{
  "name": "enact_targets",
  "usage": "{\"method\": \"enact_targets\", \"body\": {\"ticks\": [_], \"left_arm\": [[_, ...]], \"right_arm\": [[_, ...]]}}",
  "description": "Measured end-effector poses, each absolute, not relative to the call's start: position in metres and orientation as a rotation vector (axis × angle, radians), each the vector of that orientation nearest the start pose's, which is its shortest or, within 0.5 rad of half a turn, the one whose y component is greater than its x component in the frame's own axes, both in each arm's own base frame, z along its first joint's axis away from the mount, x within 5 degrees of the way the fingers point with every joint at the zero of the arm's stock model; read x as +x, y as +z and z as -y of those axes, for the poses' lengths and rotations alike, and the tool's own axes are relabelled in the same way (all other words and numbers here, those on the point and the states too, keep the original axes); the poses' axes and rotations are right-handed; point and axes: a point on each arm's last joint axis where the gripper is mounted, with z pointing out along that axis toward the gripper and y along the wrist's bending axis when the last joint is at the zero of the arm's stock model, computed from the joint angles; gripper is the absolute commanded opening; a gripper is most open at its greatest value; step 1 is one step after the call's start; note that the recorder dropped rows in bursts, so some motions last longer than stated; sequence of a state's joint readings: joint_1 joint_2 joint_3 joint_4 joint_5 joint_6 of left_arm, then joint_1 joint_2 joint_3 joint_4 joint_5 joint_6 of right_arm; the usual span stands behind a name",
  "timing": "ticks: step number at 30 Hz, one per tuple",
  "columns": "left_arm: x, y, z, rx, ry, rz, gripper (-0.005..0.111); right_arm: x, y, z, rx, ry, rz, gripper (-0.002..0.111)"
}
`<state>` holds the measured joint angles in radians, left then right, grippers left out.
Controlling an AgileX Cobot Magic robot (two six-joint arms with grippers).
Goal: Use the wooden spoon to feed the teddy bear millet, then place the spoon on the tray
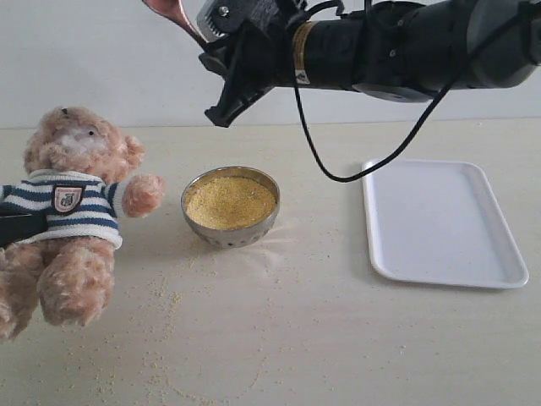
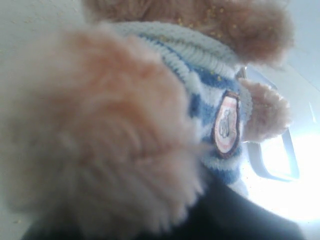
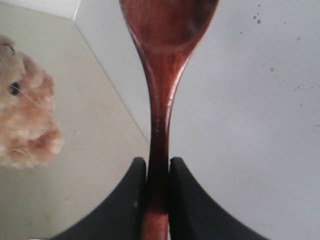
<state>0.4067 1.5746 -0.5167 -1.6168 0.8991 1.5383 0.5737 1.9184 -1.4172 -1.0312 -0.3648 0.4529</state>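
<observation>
Item: wooden spoon [image 3: 165,60], handle clamped in your right end effector [image 3: 159,167] above the bowl [image 1: 232,237], scoop free for millet [image 1: 230,201]. Left end effector [image 1: 17,227], against teddy bear [image 1: 76,203]: gripping it.

Right end effector [image 3: 157,170] raised high, clamped; left end effector [image 1: 23,227] low, gripping.

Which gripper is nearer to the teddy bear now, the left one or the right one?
Left. The left gripper presses against the teddy bear at its striped sweater. The right gripper, holding the wooden spoon, hangs high in the air, well apart from the bear.
</observation>
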Motion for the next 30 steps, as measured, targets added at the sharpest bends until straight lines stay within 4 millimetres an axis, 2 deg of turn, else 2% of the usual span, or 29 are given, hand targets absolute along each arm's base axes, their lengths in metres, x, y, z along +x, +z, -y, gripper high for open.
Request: {"method": "enact_targets", "body": {"ticks": [4, 9, 15, 22, 25, 30], "left_arm": [[0.243, 0.166, -0.027, -0.209, -0.939, -2.229, 0.005], [0.243, 0.166, -0.027, -0.209, -0.939, -2.229, 0.005], [0.243, 0.166, -0.027, -0.209, -0.939, -2.229, 0.005], [0.243, 0.166, -0.027, -0.209, -0.939, -2.229, 0.005], [0.243, 0.166, -0.027, -0.209, -0.939, -2.229, 0.005], [0.243, 0.166, -0.027, -0.209, -0.939, -2.229, 0.005]], "right_arm": [[0.358, 0.276, -0.282, -1.030, 0.430, -1.494, 0.000], [0.354, 0.288, -0.281, -0.910, 0.548, -1.555, 0.000], [0.338, 0.308, -0.278, -1.067, 0.496, -1.473, 0.000], [0.337, 0.295, -0.268, -1.086, 0.528, -1.642, 0.000], [0.340, 0.291, -0.263, -1.104, 0.468, -1.636, 0.000], [0.350, 0.284, -0.252, -1.127, 0.207, -1.611, 0.000]]}}
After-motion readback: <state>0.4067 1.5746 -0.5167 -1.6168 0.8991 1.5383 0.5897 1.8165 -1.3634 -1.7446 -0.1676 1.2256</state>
